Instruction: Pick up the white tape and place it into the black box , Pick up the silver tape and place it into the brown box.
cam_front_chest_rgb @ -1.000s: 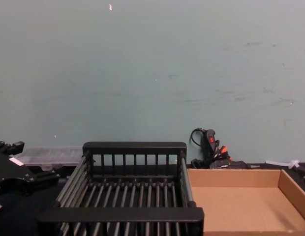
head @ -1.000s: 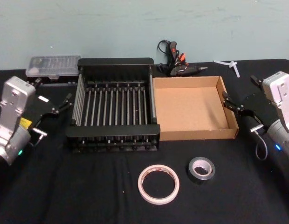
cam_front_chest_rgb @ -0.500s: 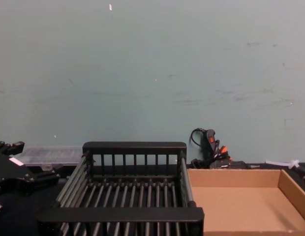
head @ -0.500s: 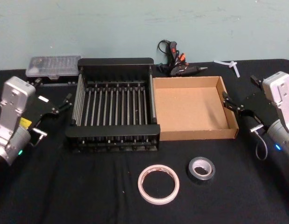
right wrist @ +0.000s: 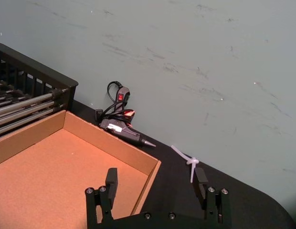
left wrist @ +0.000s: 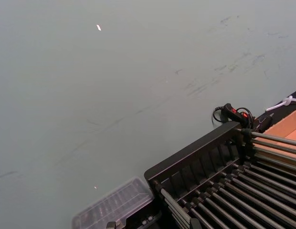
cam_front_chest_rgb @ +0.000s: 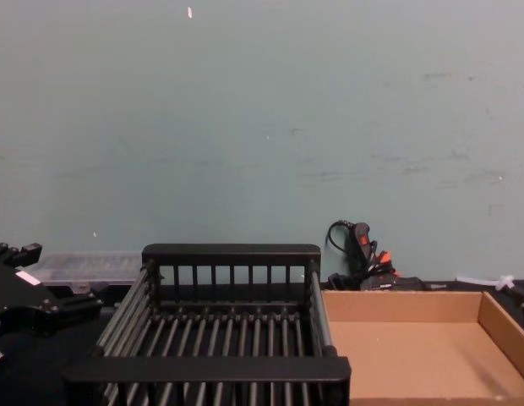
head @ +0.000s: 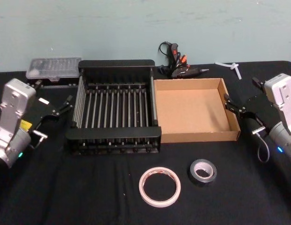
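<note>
We see nothing moved: our right gripper (right wrist: 155,187) stays wide open and empty beside the brown box (head: 192,136), the silver tape (head: 202,170) untouched nearer us.

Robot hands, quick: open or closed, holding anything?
Left gripper: open, holding nothing.
Right gripper: open, holding nothing.

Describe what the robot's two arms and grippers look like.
Both arms end in boxy silver-grey wrist housings above rounded grey joints, each with a small lit blue-green dot. The left gripper is black, with thin black fingers, a white label and a yellow sticker nearby. The right gripper is also black, with screw-studded finger mounts and a grey cable looping below it.
</note>
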Controlling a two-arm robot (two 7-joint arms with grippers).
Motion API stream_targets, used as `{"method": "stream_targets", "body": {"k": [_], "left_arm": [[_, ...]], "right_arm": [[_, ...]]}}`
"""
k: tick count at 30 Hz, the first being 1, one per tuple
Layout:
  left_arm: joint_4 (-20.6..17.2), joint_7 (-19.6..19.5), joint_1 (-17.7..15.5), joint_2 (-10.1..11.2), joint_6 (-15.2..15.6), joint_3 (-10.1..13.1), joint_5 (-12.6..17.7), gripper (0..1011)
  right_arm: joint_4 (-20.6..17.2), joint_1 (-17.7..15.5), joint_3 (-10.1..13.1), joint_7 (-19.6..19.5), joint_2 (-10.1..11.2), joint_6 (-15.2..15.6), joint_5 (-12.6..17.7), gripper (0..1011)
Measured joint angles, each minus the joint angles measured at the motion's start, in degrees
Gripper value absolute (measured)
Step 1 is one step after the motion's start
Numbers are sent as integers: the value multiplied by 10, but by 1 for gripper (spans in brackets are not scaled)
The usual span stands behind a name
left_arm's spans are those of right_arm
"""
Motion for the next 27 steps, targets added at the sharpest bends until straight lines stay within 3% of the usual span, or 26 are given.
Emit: {"method": "stream_targets", "body": {"k": [27], "left_arm": [[0,0,0,0,0,0,0,1001]], "right_arm": [[0,-2,5,4,-3,0,0,1002]]}}
